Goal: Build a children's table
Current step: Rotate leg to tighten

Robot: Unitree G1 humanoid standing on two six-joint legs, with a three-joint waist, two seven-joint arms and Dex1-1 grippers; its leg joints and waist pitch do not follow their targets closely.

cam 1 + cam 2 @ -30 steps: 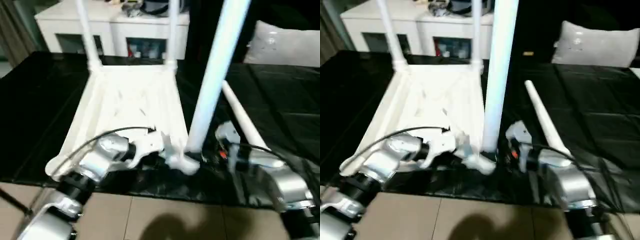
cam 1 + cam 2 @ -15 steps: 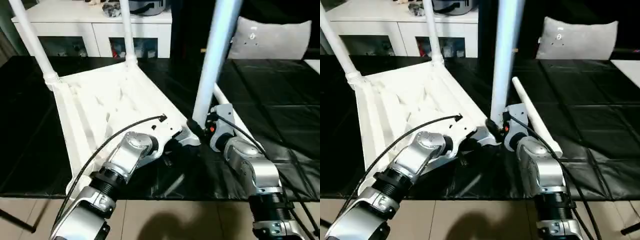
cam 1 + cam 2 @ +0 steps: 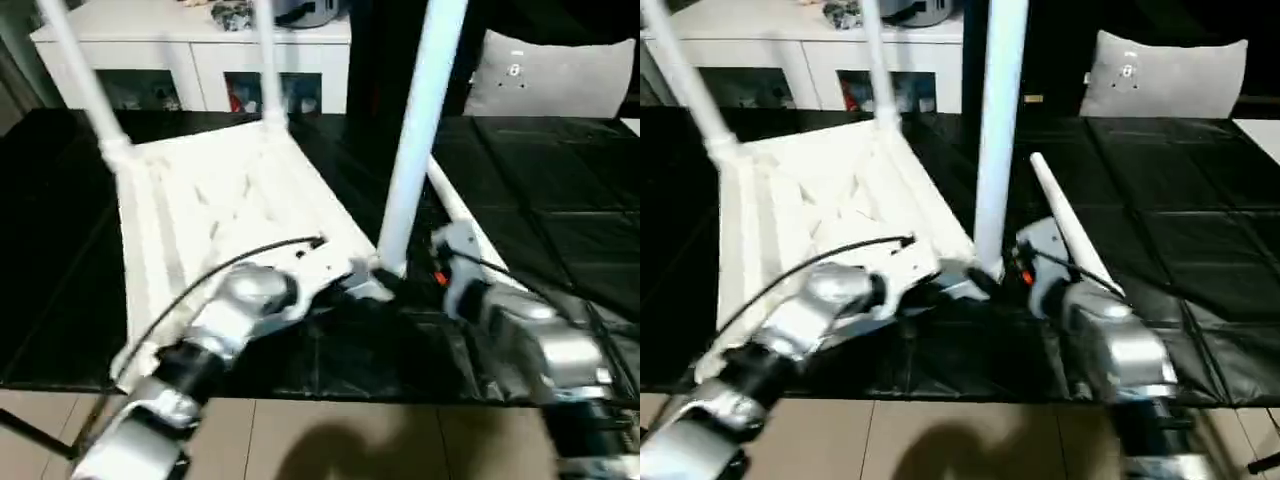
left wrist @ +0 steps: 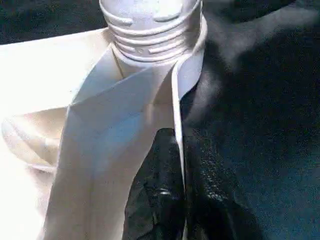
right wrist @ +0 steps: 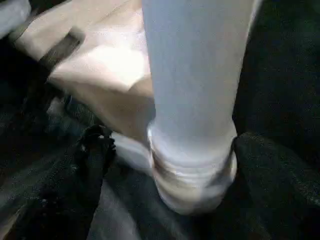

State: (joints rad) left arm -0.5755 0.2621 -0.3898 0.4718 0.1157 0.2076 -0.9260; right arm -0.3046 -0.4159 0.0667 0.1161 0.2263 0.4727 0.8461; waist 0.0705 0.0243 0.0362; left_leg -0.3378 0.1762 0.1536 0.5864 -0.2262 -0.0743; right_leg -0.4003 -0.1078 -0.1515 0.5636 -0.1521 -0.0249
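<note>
Right pincer [image 5: 165,165] spread wider around leg [image 3: 415,130], left pincer [image 4: 182,195] clamped on tabletop [image 3: 230,200] rim

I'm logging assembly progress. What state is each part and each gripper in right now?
Tabletop: upside down on the black mat, ribs up.
Two far legs: upright in corner sockets.
Near leg: upright in its corner socket.
Fourth leg: loose, lying on the mat.
Left gripper: shut on the tabletop's rim.
Right gripper: beside the near leg.
</note>
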